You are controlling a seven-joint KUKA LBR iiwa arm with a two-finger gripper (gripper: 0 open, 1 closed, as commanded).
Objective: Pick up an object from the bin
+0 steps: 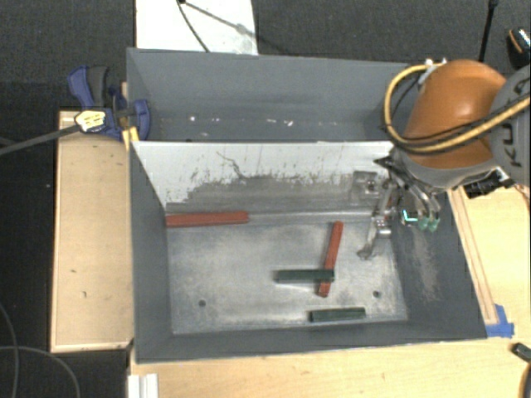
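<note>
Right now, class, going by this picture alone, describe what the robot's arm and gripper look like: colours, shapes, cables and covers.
The pale grey arm carries at its wrist a rounded, glossy orange cover, shaped like a dome. Yellowish cables loop round the cover's left side. Below, the gripper is a small silver metal assembly with a teal spot on it.

Bright, even light, with pale glare across the rear wall of the bin point(249, 168).

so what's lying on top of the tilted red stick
A dark green stick crosses the lower end of the red stick, hiding the stretch beneath it; the rest lies bare.
</note>
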